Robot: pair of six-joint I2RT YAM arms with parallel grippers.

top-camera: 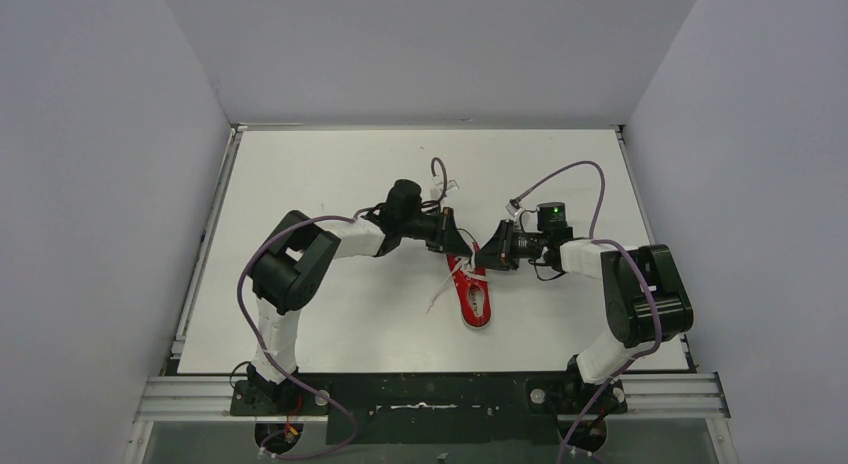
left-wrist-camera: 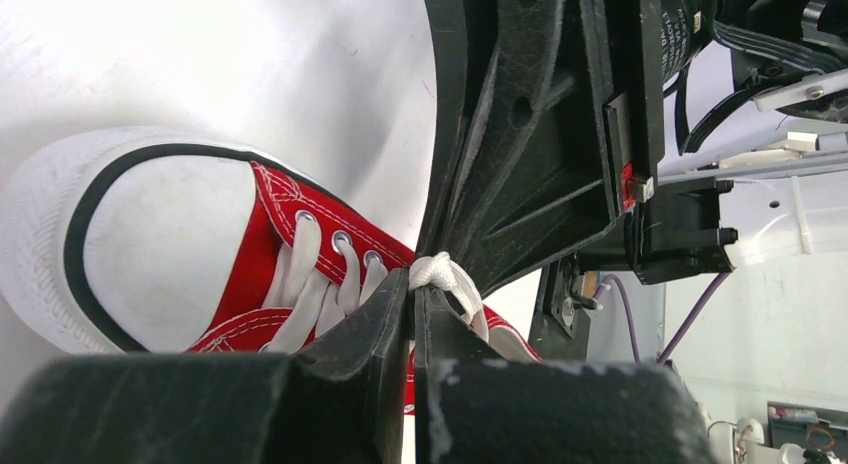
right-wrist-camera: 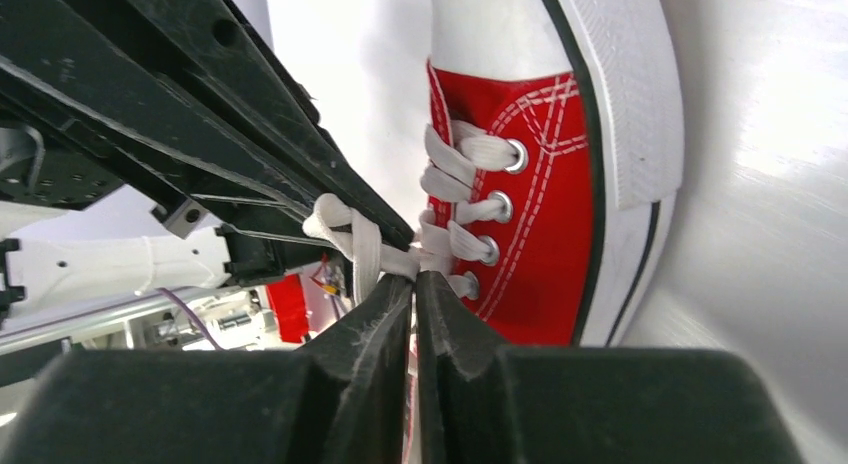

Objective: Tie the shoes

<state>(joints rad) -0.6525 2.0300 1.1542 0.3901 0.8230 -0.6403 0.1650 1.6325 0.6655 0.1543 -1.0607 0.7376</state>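
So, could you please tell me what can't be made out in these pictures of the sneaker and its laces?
1. Left wrist view: the fingers of the left end effector hide the heel half of the sneaker.
2. Right wrist view: the top edge cuts off the toe; the right end effector covers where the laces end.
3. Top view: laces too small, both end effectors over them; knot or none, cannot tell.

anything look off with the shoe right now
Nothing stands out: the shoe sits upright, left gripper and right gripper each pinching its laces, one loose lace end trailing on the table.
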